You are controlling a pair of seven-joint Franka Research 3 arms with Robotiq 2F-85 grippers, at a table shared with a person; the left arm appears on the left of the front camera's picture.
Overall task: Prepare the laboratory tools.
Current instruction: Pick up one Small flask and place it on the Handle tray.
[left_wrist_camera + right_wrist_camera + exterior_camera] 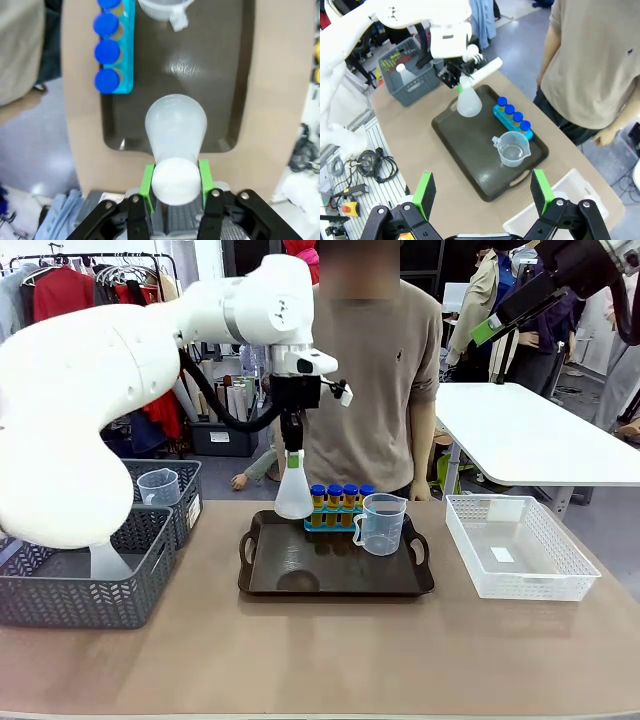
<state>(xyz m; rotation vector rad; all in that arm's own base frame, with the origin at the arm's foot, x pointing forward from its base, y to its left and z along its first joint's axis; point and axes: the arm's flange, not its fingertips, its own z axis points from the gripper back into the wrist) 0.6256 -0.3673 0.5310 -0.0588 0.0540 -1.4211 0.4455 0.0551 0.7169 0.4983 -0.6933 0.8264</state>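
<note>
L gripper (175, 182) pinches flask (176, 132) neck, seemingly above tray (220, 75).

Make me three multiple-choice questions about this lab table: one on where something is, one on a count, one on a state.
1. Where does the measuring beaker stand?
A) in the white basket
B) on the brown tray
C) in the grey basket

2. How many blue-capped tubes fill the rack?
A) two
B) four
C) six

3. What does the left hand do?
A) grips the conical flask by its neck
B) hangs open
C) holds a tube

Answers: B, it sits on the tray; B, four caps in a row; A, green pads clamp the neck.
</note>
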